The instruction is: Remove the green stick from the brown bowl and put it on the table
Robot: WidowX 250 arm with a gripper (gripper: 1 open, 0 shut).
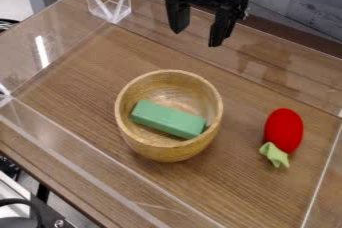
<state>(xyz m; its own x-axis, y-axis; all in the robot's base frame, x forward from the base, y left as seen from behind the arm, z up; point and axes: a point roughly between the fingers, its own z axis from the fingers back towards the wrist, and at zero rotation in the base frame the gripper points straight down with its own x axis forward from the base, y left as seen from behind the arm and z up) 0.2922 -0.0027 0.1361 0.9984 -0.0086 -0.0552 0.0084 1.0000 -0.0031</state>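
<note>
While the tool (197, 30) hangs wide open and empty above the far side of the bench (80, 87), the green stick (168, 120) lies inside the brown bowl (170, 115). Best approach: drop straight over the stick, jaws across its narrow width, clear of the rim.

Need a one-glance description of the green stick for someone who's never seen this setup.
Find the brown bowl, the big round wooden one near the middle of the table. The green stick lies inside it, a flat matte bar. The only other green is the small stem on the red strawberry toy, which sits outside the bowl to the right.
</note>
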